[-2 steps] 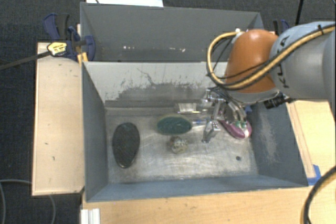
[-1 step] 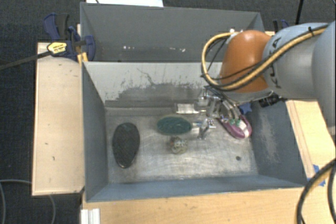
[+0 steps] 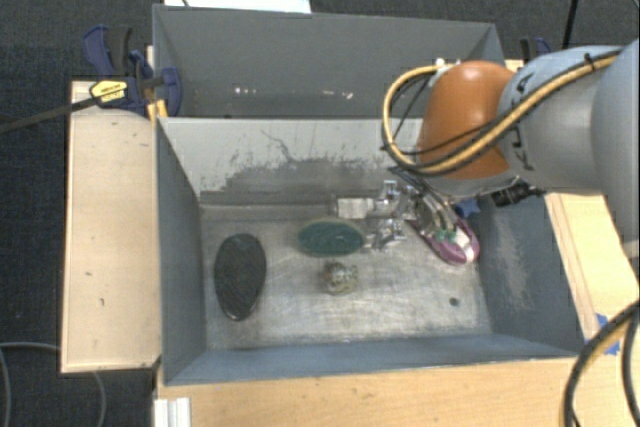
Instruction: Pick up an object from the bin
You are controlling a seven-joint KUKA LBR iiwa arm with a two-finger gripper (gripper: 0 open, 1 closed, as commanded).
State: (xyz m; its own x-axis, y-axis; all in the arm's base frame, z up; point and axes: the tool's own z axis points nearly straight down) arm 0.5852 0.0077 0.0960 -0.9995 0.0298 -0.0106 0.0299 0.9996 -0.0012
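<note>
Now: the gripper (image 3: pixel 388 220) is low inside the bin (image 3: pixel 185 235), just beside the right end of a teal oval (image 3: pixel 328 237).
Grip: I cannot tell whether it is open or closed (the metal tip is a jumble from this angle), and nothing is visibly held.
Likely target: the teal oval, I'd say, since it lies flat in the middle of the floor, nearest the tip.
Neighbours: a small brownish lump (image 3: pixel 340 278) sits just in front of the oval, and a purple-and-white thing (image 3: pixel 455 243) lies close on the gripper's right.
Further off: a dark oval (image 3: pixel 240 275) rests well apart on the left.
Doing it well: centre over the oval, close across its short width, keep clear of the lump, then lift straight up.
Risk: a flat, low shape like that may slide away rather than seat.
</note>
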